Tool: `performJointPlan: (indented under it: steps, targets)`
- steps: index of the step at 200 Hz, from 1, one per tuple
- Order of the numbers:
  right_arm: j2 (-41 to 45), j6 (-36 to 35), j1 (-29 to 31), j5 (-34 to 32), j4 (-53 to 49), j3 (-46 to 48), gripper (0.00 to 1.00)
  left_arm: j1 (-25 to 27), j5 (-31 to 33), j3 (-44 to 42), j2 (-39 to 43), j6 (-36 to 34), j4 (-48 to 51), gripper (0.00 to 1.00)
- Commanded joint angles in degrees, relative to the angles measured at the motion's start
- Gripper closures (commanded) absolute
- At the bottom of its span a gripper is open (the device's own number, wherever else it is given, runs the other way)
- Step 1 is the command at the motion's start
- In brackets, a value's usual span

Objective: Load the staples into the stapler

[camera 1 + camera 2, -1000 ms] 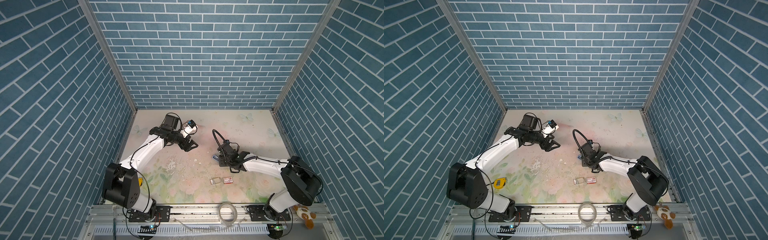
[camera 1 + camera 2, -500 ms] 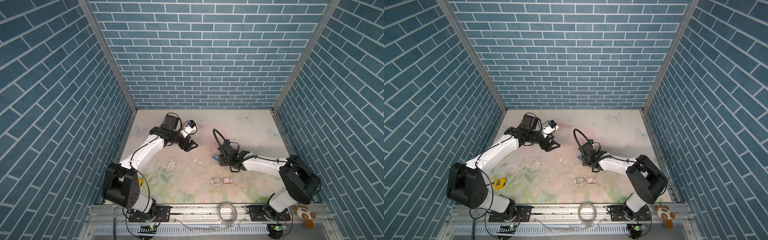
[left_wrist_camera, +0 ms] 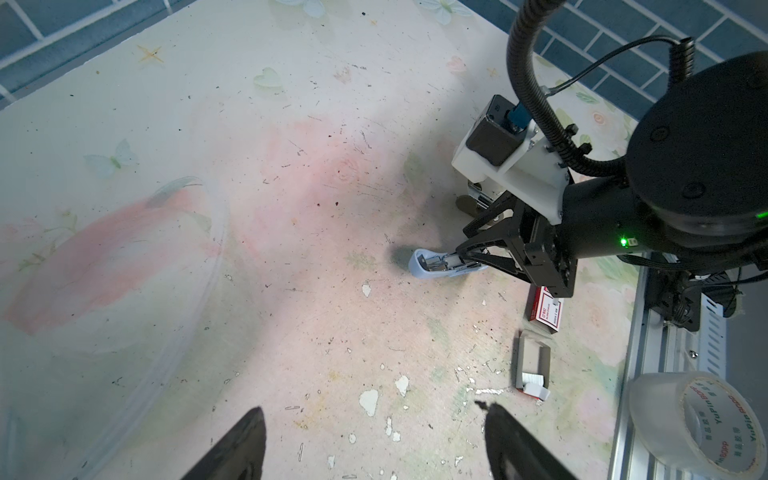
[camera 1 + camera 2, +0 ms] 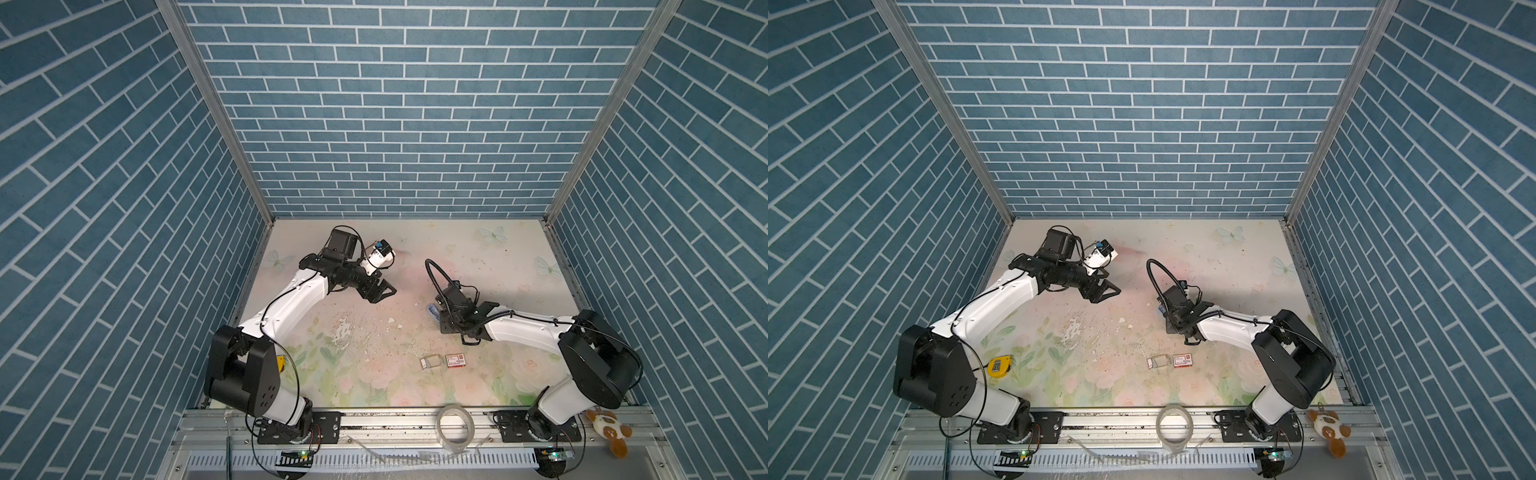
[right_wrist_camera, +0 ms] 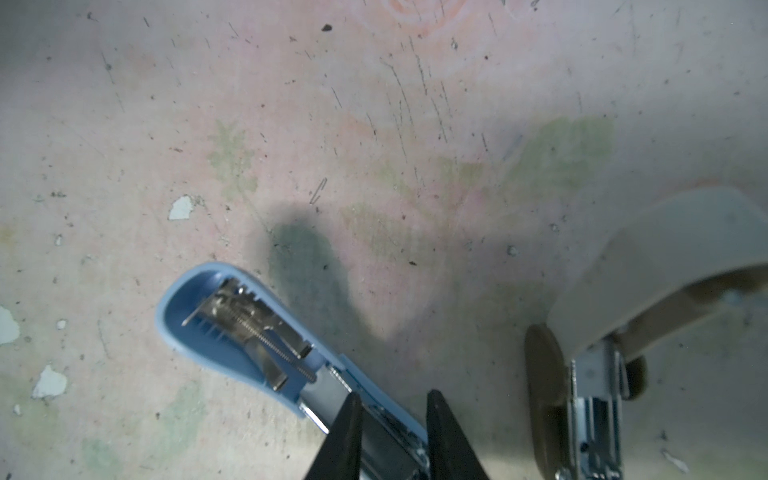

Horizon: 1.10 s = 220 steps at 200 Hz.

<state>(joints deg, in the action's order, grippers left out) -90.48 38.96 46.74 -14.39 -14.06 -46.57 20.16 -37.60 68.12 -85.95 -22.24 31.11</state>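
right pincer [image 5: 395, 395] tips narrowly apart, straddling the open blue stapler [image 5: 178, 307], right of centre in both top views; held item: cannot tell. left pincer [image 3: 371, 409] released, above worktop [image 3: 291, 187].

blue stapler [image 5: 216, 345]: rear cut off by edge | grey stapler [image 5: 648, 257]: blurred

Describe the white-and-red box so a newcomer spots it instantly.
On the floral-print tabletop, look front of centre, slightly right. Two cardboard pieces lie side by side. The closed white-and-red cardboard box is the right-hand one, red-labelled; its neighbour is an open grey cardboard tray.
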Motion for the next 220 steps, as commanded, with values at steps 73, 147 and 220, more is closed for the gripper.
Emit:
performJointPlan:
  steps: [73, 147, 220]
  targets:
    - [5.1, -2.7, -0.2, -0.2, 0.3, -0.8, 0.65, 0.3, -0.5, -0.5, -0.2, 0.2, -0.1, 0.16]
    - [12.3, 0.5, 8.0, 1.4, -11.1, -3.3, 0.69, 0.3, -0.2, -0.5, 0.9, 0.4, -0.1, 0.16]
    - [12.1, 12.1, 22.8, -0.4, -12.4, 0.6, 0.73, 0.3, -0.6, -0.5, -0.9, 0.4, 0.1, 0.16]
